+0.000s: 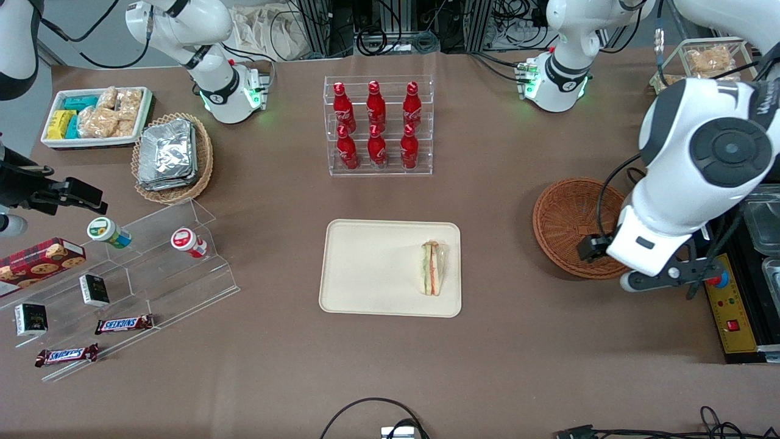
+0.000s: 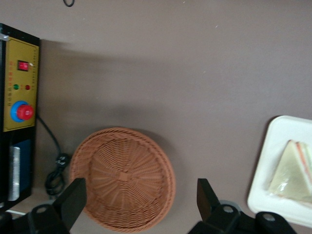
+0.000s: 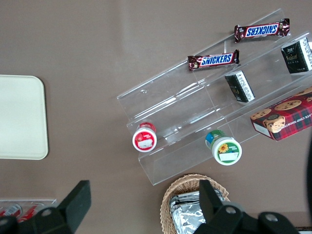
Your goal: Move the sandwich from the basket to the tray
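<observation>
One sandwich [image 1: 431, 268] standing on its edge on the tray [image 1: 365, 268], close to the rim at the working arm's end, wrapped in clear film, green and orange layers showing along its top. Nothing else on the tray. Same wedge visible from the left wrist as well [image 2: 294, 171], resting near a rounded corner of the tray [image 2: 273, 146].

Toward the working arm's end of the table [image 1: 524, 366], well apart from the tray: round reddish-brown basket [image 1: 570, 222], upright, with no contents visible. Seen from the wrist, woven bottom of the basket [image 2: 124, 178] fully exposed.

Gripper [image 2: 141, 204] hanging above the basket's edge, fingers [image 2: 73, 200] spread wide apart, nothing between them. Partly hidden under the white arm in the front view.

Just beside the basket, at the table's edge, a yellow control box [image 1: 728, 305] with a red button.

Farther from the front camera than the tray: clear rack of six red bottles [image 1: 378, 125]. Toward the parked arm's end, a lighter basket holding foil packets [image 1: 167, 155], a white bin of snacks [image 1: 97, 116], and a stepped clear display [image 1: 152, 268] with candy bars and small jars.
</observation>
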Robot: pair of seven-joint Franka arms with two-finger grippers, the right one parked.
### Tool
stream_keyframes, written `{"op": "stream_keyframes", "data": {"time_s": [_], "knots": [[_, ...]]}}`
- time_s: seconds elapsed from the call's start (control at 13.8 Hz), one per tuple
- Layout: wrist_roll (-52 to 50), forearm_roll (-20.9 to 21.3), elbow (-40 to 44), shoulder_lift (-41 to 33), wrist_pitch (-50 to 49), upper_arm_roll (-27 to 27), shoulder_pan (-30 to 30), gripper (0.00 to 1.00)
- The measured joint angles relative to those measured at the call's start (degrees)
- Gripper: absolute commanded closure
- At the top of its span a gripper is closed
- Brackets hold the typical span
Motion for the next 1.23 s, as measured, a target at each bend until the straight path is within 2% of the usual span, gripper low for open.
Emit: {"op": "stream_keyframes", "data": {"time_s": [0.36,0.58,0.87,1.23], "knots": [[13.0,-6.1,-6.9,-8.7,0.0,10.5,-2.2,0.00],[18.1,-12.2,-9.5,-14.2,-1.0,15.2,-3.1,0.00],[18.4,-15.1,-10.8,-19.0,-4.7,15.8,-3.5,0.00],[18.4,-15.4,-11.1,-21.5,-7.0,16.1,-3.6,0.00]]}}
